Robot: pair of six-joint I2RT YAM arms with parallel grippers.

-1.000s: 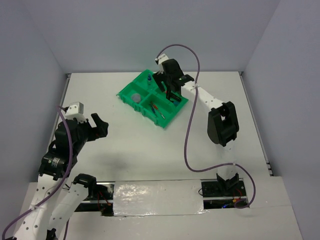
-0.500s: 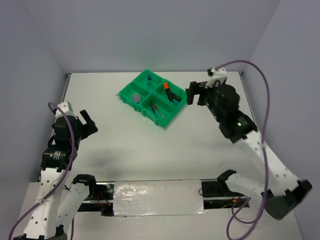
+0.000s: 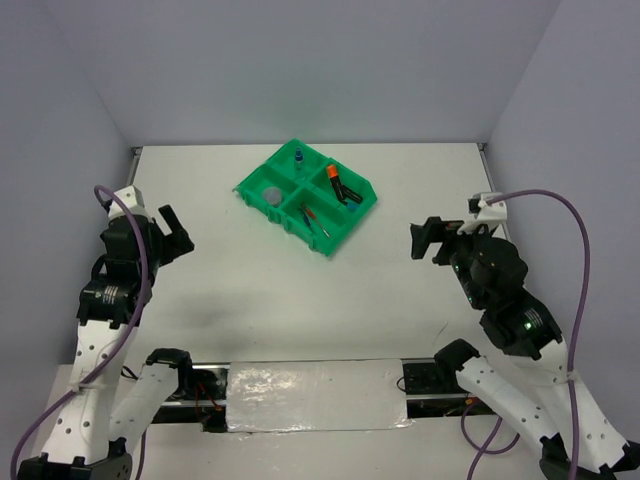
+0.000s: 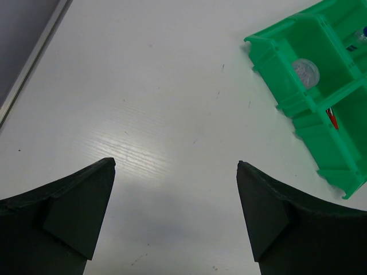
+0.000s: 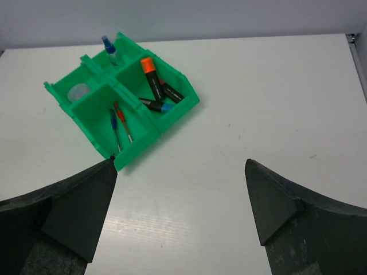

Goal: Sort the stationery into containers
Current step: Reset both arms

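- Green tray [image 3: 330, 250] is sitting toward the far middle of the table [image 3: 300, 310]. Every piece of stationery I can find is lying inside it. Seen from overhead, the highlighters [image 5: 153, 86] are in the right pocket, the pens [image 5: 117, 127] in the near one, the tin [image 3: 272, 195] in the left one and the bottle [image 5: 109, 48] in the far one.
- Left gripper [image 4: 175, 166] is hanging well apart from the tray, fingers spread wide with nothing between them. Right gripper [image 5: 180, 163] is doing the same on the other side.
- Sorting is looking finished, so the main risk is coming from further arm travel. A low sweep across the table could be shoving or tipping the tray.
- The bottle is standing upright near the far wall, so a knock to the tray would likely be toppling it.
- The highlighters are lying crossed over one another, so a jolt could be shifting the pile.
- The left wrist view is cutting the tray off at the right edge, showing only the tin, part of the bottle and a sliver of red pen.
- Overhead, only the orange cap is reading clearly. In the right wrist view one cap is looking reddish, and I cannot tell its true colour.
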